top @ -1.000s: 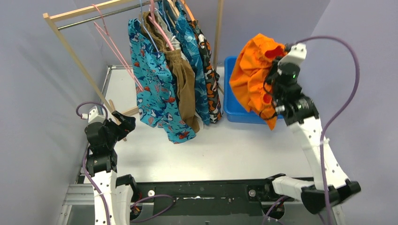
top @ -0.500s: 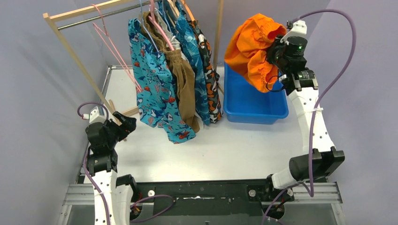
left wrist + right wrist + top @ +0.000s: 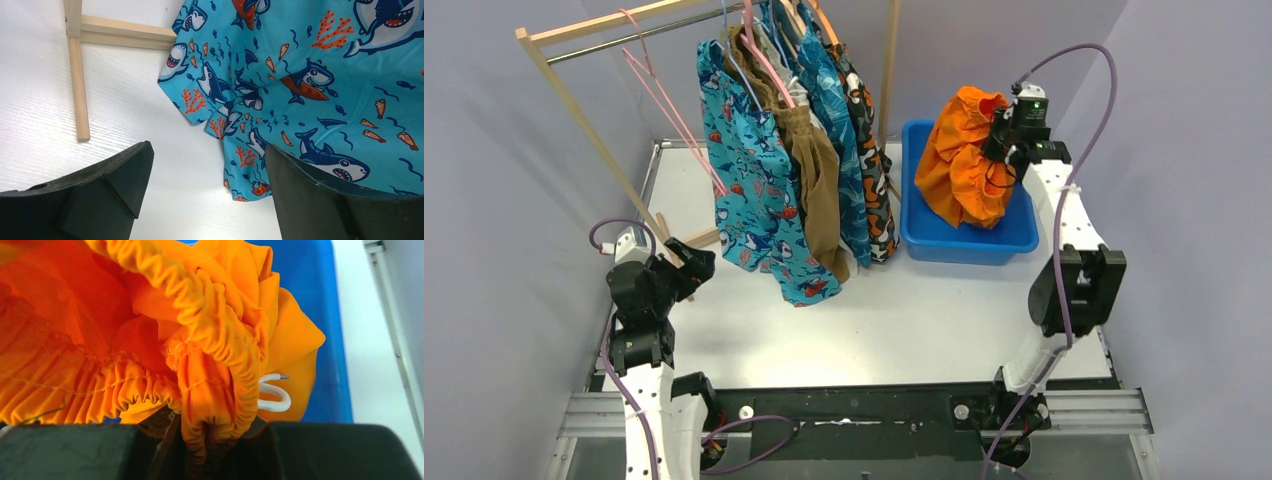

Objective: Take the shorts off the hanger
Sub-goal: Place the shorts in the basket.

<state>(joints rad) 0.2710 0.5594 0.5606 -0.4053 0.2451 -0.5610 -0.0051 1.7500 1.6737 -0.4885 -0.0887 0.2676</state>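
My right gripper (image 3: pixel 1009 135) is shut on the bunched elastic waistband of the plain orange shorts (image 3: pixel 964 160), which hang down into the blue bin (image 3: pixel 924 240). In the right wrist view the orange shorts (image 3: pixel 150 340) fill the frame, pinched at my right gripper (image 3: pixel 215 440), with a white drawstring end (image 3: pixel 272 392) showing. Teal shark-print shorts (image 3: pixel 754 190), brown shorts (image 3: pixel 816 170), blue patterned shorts (image 3: pixel 839 130) and camouflage shorts (image 3: pixel 871 170) hang from hangers on the rail. My left gripper (image 3: pixel 692 268) is open and holds nothing, low beside the shark-print shorts (image 3: pixel 310 75).
An empty pink hanger (image 3: pixel 669 110) hangs at the left of the rail. The wooden rack leg (image 3: pixel 584 120) slants down to its foot (image 3: pixel 75 75) near my left gripper (image 3: pixel 207 165). Grey walls close in on both sides.
My right arm carried the orange shorts up and back from the bin's near side, then lowered them into the bin. The left arm has not moved.
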